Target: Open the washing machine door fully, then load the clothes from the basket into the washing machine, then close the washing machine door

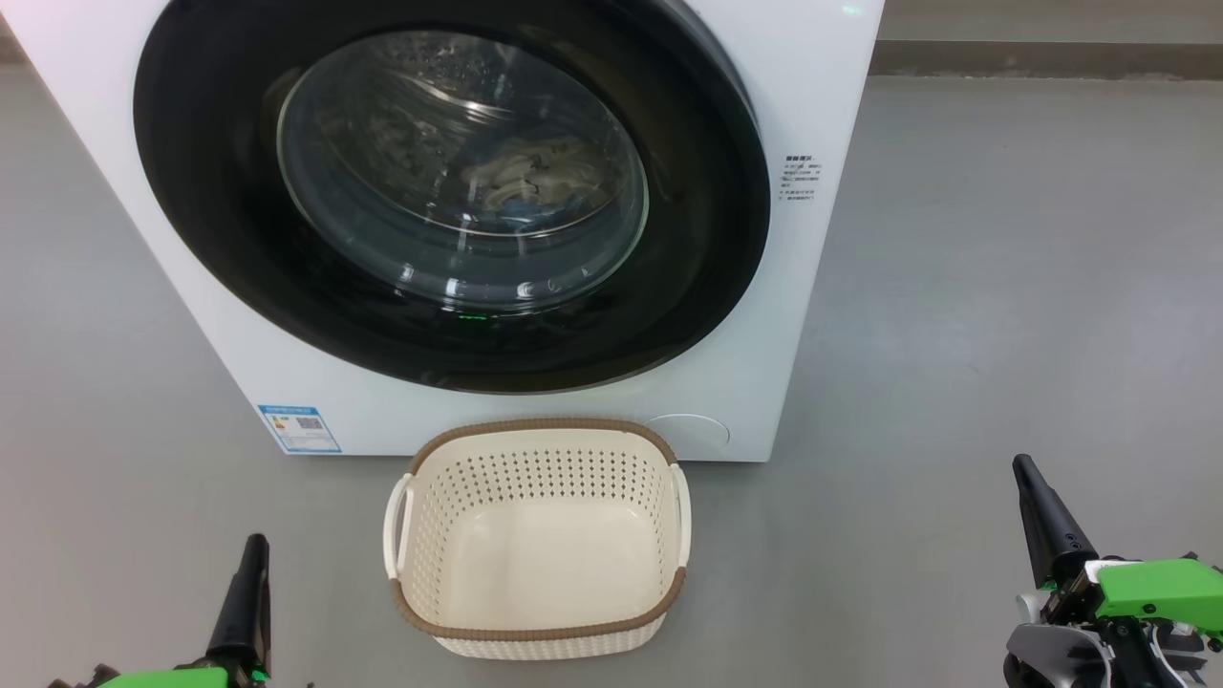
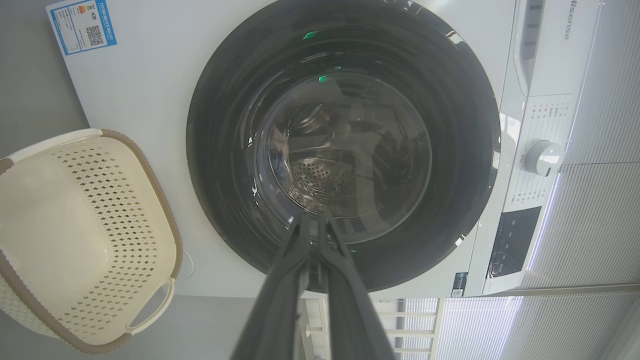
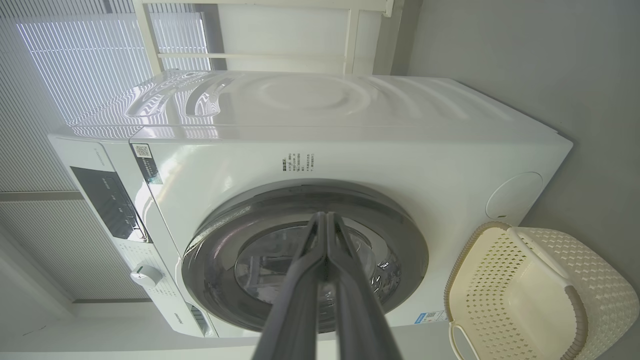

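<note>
Both claws (image 1: 255, 547) (image 1: 1024, 470) pinched together — door (image 1: 449, 191) closed.

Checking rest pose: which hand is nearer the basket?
Left. The left hand is close beside the basket, on its left; the right hand stands well off to its right.

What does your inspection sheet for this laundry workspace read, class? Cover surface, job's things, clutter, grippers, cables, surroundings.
Surface: smooth grey floor.
Job's things: washing machine door shut; clothes seen through its glass, inside the washing machine; basket empty, on the floor in front.
Clutter: nothing seen.
Grippers: left gripper and right gripper both shut, holding nothing, either side of the basket.
Cables: nothing seen.
Surroundings: window blinds beyond the machine.
</note>
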Controlling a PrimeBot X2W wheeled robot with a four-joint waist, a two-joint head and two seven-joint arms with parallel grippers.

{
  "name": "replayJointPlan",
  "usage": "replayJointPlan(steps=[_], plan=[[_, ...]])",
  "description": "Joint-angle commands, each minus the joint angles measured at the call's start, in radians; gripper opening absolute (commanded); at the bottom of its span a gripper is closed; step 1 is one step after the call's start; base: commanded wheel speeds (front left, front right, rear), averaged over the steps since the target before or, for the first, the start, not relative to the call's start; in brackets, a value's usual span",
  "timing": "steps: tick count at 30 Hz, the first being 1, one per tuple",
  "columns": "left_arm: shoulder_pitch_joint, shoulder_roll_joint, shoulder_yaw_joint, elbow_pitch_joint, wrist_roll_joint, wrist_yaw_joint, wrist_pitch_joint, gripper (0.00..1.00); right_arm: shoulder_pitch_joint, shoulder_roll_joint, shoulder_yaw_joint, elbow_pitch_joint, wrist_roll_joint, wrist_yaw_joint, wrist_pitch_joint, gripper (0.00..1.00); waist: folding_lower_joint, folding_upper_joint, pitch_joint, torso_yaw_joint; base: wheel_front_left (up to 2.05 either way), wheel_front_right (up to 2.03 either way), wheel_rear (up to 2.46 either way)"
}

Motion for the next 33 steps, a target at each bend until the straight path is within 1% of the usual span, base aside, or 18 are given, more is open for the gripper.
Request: replayJointPlan(steps=[1, 33], plan=[[-0.043, 0.009, 0.027, -0.032, -0.008, 0.001, 0.006, 0.0, -0.036, -0.01, 0.019, -0.029, -0.003, 0.002, 0.005, 0.0, 0.0, 0.0, 0.0, 0.0, 0.0, 0.0, 0.0], [-0.043, 0.009, 0.027, -0.032, -0.008, 0.001, 0.006, 0.0, -0.036, -0.01, 0.018, -0.029, -0.003, 0.002, 0.005, 0.0, 0.0, 0.0, 0.0, 0.0, 0.0, 0.0, 0.0]])
